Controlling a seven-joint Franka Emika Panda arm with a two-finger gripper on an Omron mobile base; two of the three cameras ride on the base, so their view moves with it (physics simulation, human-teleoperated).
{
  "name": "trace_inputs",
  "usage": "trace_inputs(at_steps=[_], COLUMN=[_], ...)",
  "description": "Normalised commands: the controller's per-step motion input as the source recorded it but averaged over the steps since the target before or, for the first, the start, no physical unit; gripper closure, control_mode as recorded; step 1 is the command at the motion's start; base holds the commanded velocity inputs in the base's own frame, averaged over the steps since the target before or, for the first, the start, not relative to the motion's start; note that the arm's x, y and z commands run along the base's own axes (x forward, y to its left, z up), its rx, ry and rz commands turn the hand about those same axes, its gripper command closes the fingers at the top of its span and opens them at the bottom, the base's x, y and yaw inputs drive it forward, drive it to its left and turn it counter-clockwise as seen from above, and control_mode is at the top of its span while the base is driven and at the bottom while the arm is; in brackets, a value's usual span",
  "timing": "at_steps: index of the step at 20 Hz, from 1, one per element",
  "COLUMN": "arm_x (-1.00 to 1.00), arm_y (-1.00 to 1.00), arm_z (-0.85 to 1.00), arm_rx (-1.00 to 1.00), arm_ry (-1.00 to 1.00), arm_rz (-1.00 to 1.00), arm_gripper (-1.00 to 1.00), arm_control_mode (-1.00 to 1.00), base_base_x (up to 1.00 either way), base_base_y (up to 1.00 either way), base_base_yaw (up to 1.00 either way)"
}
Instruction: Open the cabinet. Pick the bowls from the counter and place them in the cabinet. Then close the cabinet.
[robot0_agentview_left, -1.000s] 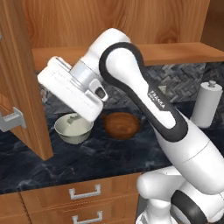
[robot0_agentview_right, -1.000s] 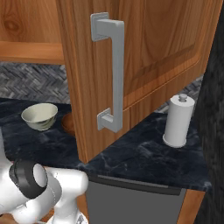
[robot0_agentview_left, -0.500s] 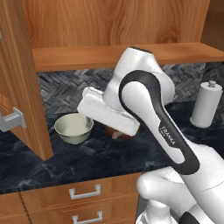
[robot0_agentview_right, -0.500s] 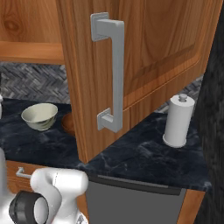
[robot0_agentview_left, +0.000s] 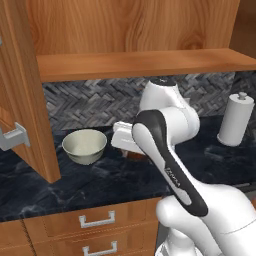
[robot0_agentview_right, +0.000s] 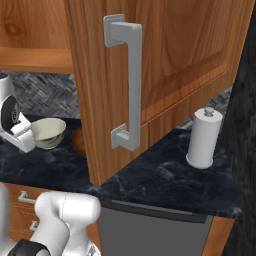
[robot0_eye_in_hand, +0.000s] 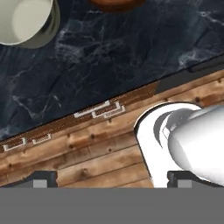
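Dark fingertips of the gripper spread wide, empty, hand pointing down over the counter edge. Cream-green bowl sits left of the hand; wooden bowl is mostly tucked behind the arm. Cabinet doors are open, shelf bare. My read: pick step. Centre over one rim, straddle the wall with one finger inside, descend straight, close gently. Mind the open door on lift.

cream bowl, black counter, wooden drawers

A kitchen: wooden cabinet, black marble counter, drawers, herringbone tiles
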Motion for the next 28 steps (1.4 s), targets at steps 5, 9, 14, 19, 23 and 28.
trace_inputs(at_steps=[5,9,14,19,23,28], arm_x=[0.75,0.8,0.65,0.52,0.26,0.27], arm_y=[-0.1,0.0,0.01,0.23,0.32,0.2], arm_z=[-0.08,-0.13,-0.23,-0.27,-0.22,-0.23], arm_rx=[0.0,0.04,0.03,0.0,0.0,0.0], arm_ry=[0.0,0.0,0.0,0.0,-0.03,-0.01], arm_rz=[-0.01,0.0,0.0,-0.04,-0.07,-0.08], arm_gripper=[-1.0,-1.0,-1.0,-1.0,-1.0,-1.0], arm_control_mode=[-1.0,-1.0,-1.0,-1.0,-1.0,-1.0], base_base_x=[0.0,0.0,0.0,0.0,0.0,0.0], base_base_y=[0.0,0.0,0.0,0.0,0.0,0.0], base_base_yaw=[0.0,0.0,0.0,0.0,0.0,0.0])
